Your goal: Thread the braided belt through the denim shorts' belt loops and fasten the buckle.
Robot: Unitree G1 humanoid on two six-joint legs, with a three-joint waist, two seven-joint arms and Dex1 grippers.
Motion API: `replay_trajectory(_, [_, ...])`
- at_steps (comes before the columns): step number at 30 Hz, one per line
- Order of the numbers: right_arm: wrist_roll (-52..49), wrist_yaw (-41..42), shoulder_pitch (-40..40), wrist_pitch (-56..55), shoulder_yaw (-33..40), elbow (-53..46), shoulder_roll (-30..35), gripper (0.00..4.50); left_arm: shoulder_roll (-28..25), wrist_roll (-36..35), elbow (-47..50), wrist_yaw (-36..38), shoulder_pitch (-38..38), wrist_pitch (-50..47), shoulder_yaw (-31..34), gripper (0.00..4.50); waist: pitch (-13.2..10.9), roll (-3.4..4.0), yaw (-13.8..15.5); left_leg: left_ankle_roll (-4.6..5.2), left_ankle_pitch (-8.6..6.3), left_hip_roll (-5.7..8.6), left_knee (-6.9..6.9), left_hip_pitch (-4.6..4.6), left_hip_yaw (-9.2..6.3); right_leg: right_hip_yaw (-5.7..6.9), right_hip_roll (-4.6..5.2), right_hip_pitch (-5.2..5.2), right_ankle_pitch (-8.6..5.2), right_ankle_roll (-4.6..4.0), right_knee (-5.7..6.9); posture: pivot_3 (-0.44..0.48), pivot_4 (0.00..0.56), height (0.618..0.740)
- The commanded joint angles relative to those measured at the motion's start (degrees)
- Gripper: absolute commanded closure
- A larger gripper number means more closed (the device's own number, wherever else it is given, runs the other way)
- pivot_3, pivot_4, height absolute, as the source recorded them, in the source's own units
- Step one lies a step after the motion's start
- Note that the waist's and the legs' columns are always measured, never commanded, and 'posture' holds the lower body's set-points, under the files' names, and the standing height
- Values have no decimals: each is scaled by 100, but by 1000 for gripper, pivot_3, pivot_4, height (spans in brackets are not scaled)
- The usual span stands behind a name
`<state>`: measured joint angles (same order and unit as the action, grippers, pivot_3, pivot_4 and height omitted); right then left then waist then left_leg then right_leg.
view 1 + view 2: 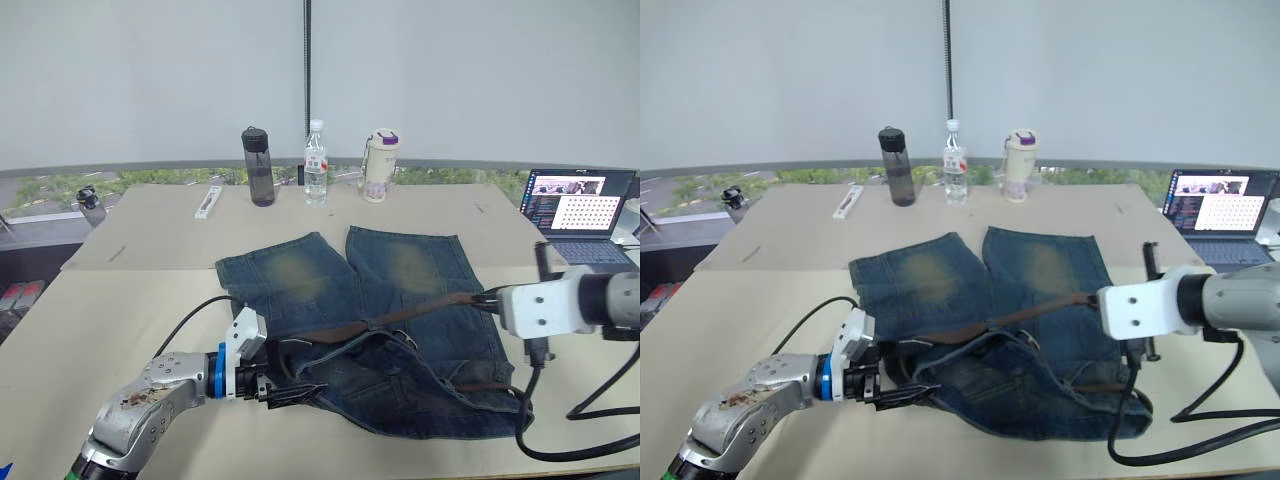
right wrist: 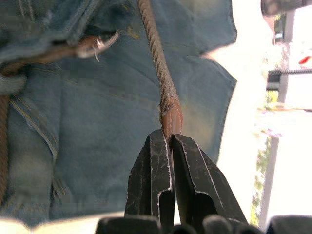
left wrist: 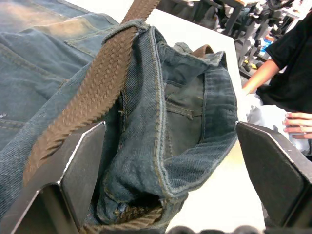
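The denim shorts (image 1: 330, 300) lie on the table, legs toward the far side, with the waistband bunched up at the near side. My left gripper (image 1: 288, 390) is at the waistband's left end. In the left wrist view its fingers (image 3: 73, 180) stand wide apart, open, with the folded waistband (image 3: 195, 126) between them. The braided belt (image 1: 400, 315) runs taut across the shorts to my right gripper (image 1: 487, 298), which is shut on the belt's tip (image 2: 169, 114). The silver buckle (image 2: 100, 44) lies by the waistband. The belt loops are too small to make out.
At the table's far side stand a dark bottle (image 1: 258, 166), a clear water bottle (image 1: 316, 163) and a cream tumbler (image 1: 380, 165), with a white strip (image 1: 208, 202) nearby. An open laptop (image 1: 578, 215) sits at the far right. A person (image 3: 287, 63) shows in the left wrist view.
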<state>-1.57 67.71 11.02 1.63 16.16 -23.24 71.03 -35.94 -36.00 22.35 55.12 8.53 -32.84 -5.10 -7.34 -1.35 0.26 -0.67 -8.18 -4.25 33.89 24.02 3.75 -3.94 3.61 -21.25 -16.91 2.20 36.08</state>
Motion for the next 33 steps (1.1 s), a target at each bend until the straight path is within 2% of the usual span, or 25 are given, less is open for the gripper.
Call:
replay_trajectory(1, [164, 195, -167, 120, 1109, 166, 299, 4481, 54, 66, -203, 190, 254, 160, -39, 0, 0, 3, 24, 0, 0, 0, 2, -1, 0, 0, 0, 0, 0, 0, -2, 0, 150, 740])
replay_trajectory(6, [286, 308, -218, 302, 1958, 459, 503, 4481, 210, -15, -579, 153, 596, 48, 63, 0, 1, 6, 20, 0, 0, 0, 3, -1, 0, 0, 0, 2, 1, -2, -5, 0, 150, 740])
replay_trajectory(12, [-181, 411, -26, 1085, 2241, 305, 597, 4481, 455, -199, -1094, -251, 1130, -247, 450, 0, 2, 13, -2, 0, 0, 0, 3, 2, -2, 0, -3, 5, 2, 1, -2, 0, 150, 740])
replay_trajectory(16, [-1132, 8, 386, 2246, 1741, -437, 336, 4481, 574, -362, -1349, -527, 1733, -544, 739, 0, 0, 15, -12, 1, 1, 1, 4, 7, -7, 0, -6, 3, 11, 19, 2, 0, 150, 740])
replay_trajectory(18, [-1407, -170, 258, 2646, 1398, -955, 96, 4481, 571, -392, -1236, -536, 1869, -615, 732, 0, 2, 11, -24, 0, 0, 0, 0, 7, -12, 1, -10, 6, 22, 39, -2, 0, 150, 740])
replay_trajectory(22, [-1539, -921, 260, 3168, 43, -1783, -562, 4481, 576, -314, -729, -302, 2157, -541, 385, 0, 1, 0, -51, -2, -2, 0, 1, 11, -19, 3, -13, 4, 22, 47, -1, 0, 150, 740])
replay_trajectory(24, [-1363, -1107, 397, 3152, -497, -1888, -726, 4481, 538, -255, -514, -203, 2262, -501, 234, 0, -2, 7, -45, -2, -2, 2, 4, 19, -19, 3, -13, -3, 23, 49, 3, 0, 150, 740])
replay_trajectory(28, [-1203, -1389, 1256, 3358, -1494, -1866, -1054, 4481, 317, -203, -112, 159, 2552, -543, -97, 0, -3, 10, -63, -2, -2, 6, 5, 21, -22, 3, -13, -6, 23, 49, 2, 0, 150, 740])
replay_trajectory(33, [-1195, -1409, 1789, 3513, -1941, -1824, -1206, 4481, 58, 165, -147, 483, 2653, -226, -356, 0, -2, 10, -87, -2, -2, 5, -1, 19, -26, 3, -17, -6, 21, 48, 1, 0, 150, 740])
